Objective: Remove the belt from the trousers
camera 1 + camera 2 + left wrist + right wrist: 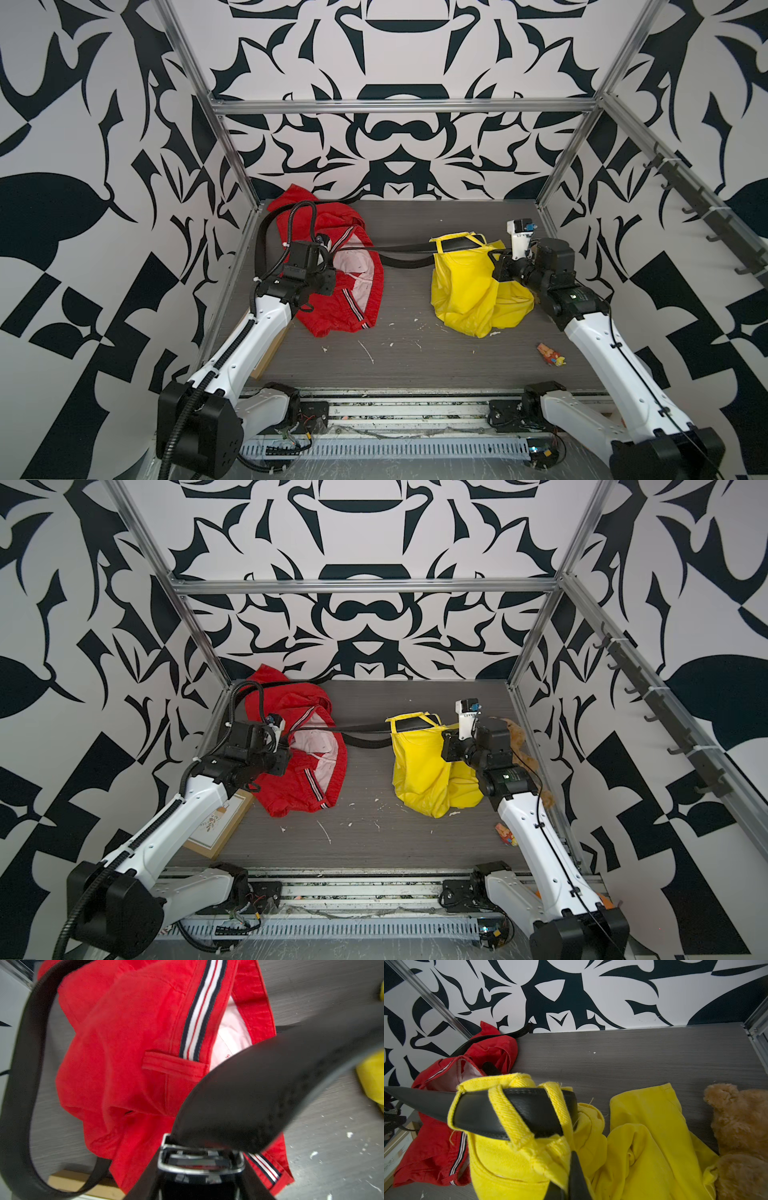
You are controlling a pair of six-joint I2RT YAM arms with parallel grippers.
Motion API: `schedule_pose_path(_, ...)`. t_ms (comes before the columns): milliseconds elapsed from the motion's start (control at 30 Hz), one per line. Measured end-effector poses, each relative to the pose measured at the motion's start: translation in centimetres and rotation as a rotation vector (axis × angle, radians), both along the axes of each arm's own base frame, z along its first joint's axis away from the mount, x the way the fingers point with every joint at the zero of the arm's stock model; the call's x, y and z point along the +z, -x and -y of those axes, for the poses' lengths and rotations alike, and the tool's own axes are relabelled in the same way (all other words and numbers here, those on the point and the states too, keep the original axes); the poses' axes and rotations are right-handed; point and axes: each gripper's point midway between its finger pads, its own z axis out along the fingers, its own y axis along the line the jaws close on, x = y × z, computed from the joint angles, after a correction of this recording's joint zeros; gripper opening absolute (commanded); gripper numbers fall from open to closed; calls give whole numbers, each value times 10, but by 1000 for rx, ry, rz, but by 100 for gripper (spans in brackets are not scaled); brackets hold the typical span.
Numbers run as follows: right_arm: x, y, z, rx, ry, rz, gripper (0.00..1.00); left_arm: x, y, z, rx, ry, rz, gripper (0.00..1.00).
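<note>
The yellow trousers (465, 291) (419, 771) lie bunched at the right of the table. A black belt (395, 248) (353, 729) runs taut from them toward the left arm. In the right wrist view the belt (529, 1109) passes under two yellow loops of the lifted waistband. My left gripper (328, 257) (200, 1167) is shut on the belt's silver buckle (200, 1159), above the red cloth. My right gripper (496, 259) (571, 1169) is shut on the yellow waistband just behind the loops.
Red trousers (332, 307) lie crumpled under the left gripper, with another black strap (492, 1035) trailing to the back wall. A brown teddy bear (741, 1126) sits by the right frame post. A picture frame (216, 829) lies under the left arm, a small toy (550, 355) front right.
</note>
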Motion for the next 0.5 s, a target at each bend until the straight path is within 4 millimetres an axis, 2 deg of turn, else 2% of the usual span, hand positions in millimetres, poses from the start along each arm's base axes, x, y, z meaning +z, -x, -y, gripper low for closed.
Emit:
schedule_pose_path(67,-1,-2,-5,27,15,8,0,-6,13,12,-27,7,-30,66)
schedule_pose_path(167,-4,-2,-15,77,51,14,0,-13,28,30,-69,-6,-65,95)
schedule_pose_path(200,-5,-2,-18,92,61,16,0,-14,33,35,-80,-15,-69,100)
schedule_pose_path(300,-3,-1,-29,144,88,18,0,-5,48,48,-131,-64,-32,99)
schedule_pose_path(400,0,2,-37,179,105,28,0,26,59,67,-208,-57,77,99)
schedule_pose_path(500,2,5,-44,205,113,37,0,62,57,98,-304,-5,197,99)
